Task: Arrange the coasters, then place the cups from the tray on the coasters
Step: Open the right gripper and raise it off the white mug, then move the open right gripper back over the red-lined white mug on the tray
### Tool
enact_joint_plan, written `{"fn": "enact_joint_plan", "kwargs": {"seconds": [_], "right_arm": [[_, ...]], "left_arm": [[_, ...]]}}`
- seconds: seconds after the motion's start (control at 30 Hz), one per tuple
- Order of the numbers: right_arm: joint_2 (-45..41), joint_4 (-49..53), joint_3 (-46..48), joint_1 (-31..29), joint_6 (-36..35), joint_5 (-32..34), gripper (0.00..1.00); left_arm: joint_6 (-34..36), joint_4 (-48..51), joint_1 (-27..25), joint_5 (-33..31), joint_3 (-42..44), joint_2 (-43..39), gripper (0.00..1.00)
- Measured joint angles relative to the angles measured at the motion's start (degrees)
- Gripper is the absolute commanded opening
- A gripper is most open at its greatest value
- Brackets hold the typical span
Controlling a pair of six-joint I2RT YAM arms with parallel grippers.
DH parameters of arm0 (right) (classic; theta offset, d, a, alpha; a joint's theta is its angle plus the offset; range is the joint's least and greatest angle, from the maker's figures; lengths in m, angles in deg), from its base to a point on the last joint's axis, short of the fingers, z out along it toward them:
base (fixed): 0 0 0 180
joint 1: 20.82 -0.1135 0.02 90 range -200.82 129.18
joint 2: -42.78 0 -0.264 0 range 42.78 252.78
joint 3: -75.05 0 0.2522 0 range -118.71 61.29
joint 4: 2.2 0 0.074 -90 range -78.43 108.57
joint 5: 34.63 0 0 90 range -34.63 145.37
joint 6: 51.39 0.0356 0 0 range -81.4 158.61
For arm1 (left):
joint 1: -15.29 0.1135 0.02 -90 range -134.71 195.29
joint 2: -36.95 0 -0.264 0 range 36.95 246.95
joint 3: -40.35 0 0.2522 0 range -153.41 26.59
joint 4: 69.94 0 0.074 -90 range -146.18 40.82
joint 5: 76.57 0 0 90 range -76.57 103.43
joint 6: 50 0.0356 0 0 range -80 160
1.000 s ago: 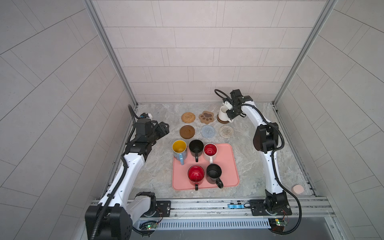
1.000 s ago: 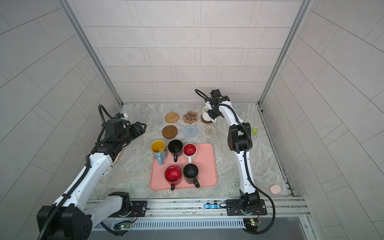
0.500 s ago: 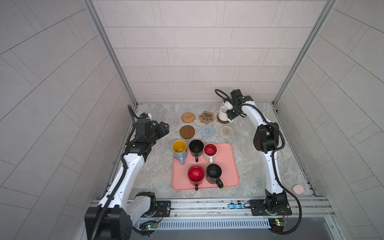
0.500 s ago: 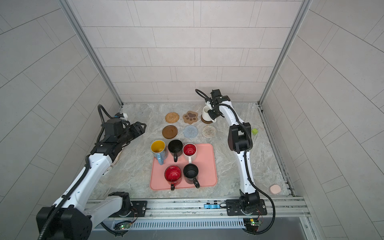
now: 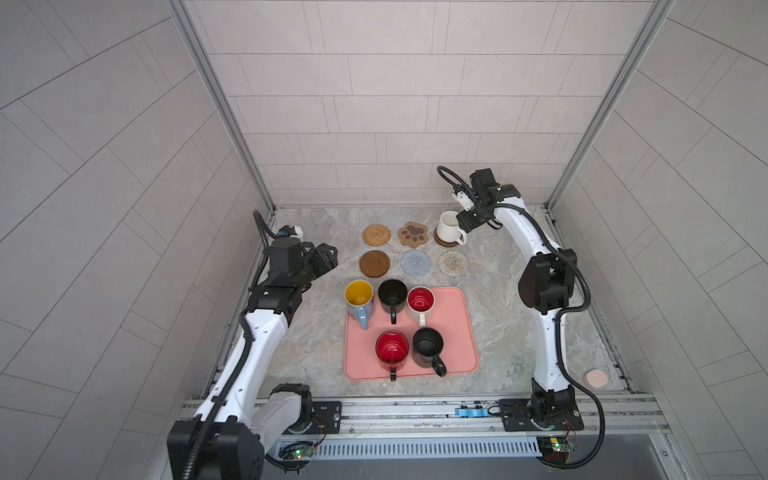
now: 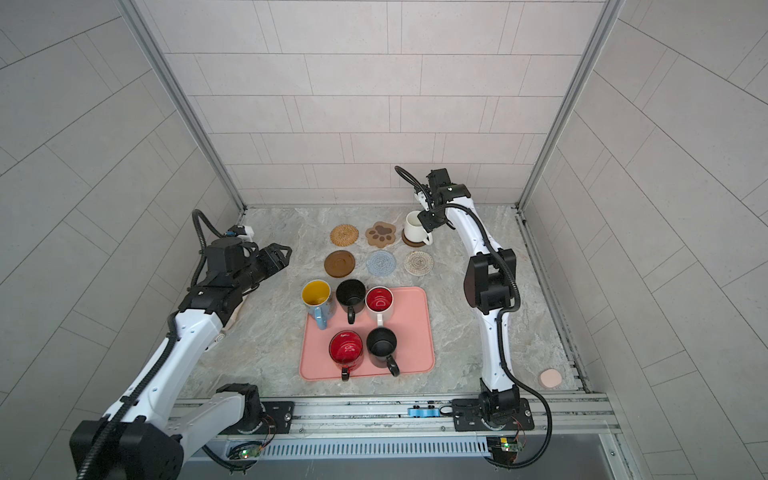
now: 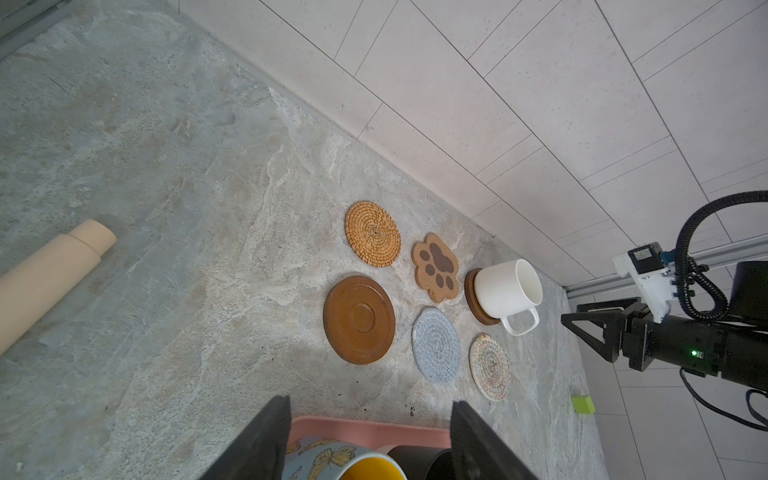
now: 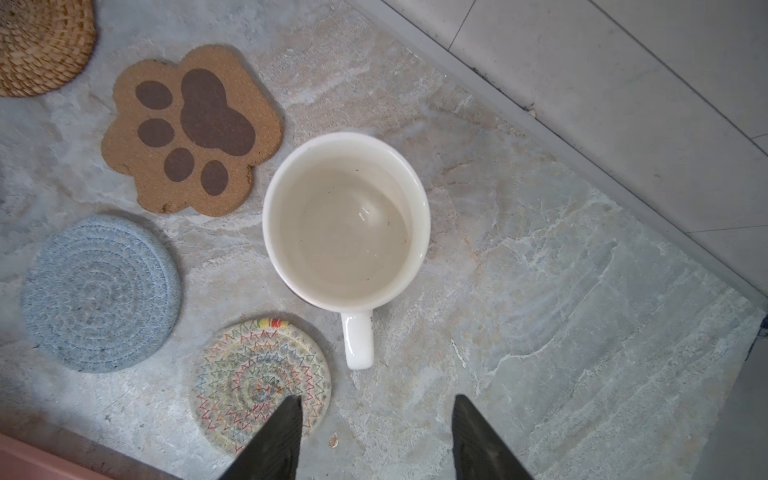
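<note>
Your right claw (image 8: 376, 399) just let go. A second ago it was on the white mug (image 8: 345, 220); now its jaws are apart and clear of the handle. The mug stands upright on the brown coaster (image 7: 473, 301) in the back row, beside the paw one (image 8: 191, 129). That's one cup done, by my read. Meanwhile your left claw (image 7: 370, 403) hasn't budged: jaws apart, empty, hanging near the tray (image 5: 457, 332). Five cups (image 5: 392, 293) wait there and five coasters (image 5: 414, 262) are bare, so I'd grab the next cup.
</note>
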Motion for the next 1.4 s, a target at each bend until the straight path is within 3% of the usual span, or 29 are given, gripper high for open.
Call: {"fn": "enact_joint_plan", "kwargs": {"seconds": [0.47, 0.7, 1.4], "right_arm": [[-18.3, -3.3, 20.3, -1.0, 9.4, -0.2, 0.62], [-23.5, -2.5, 24.9, -3.1, 14.8, 0.5, 0.62], [-31.8, 2.6, 34.2, -21.7, 37.6, 7.7, 0.61]], "left_arm": [[0.0, 2.6, 0.0, 0.3, 0.0, -2.7, 0.68], [0.0, 3.3, 0.0, 0.3, 0.0, -4.1, 0.68], [-0.2, 3.8, 0.0, 0.2, 0.0, -4.7, 0.68]]}}
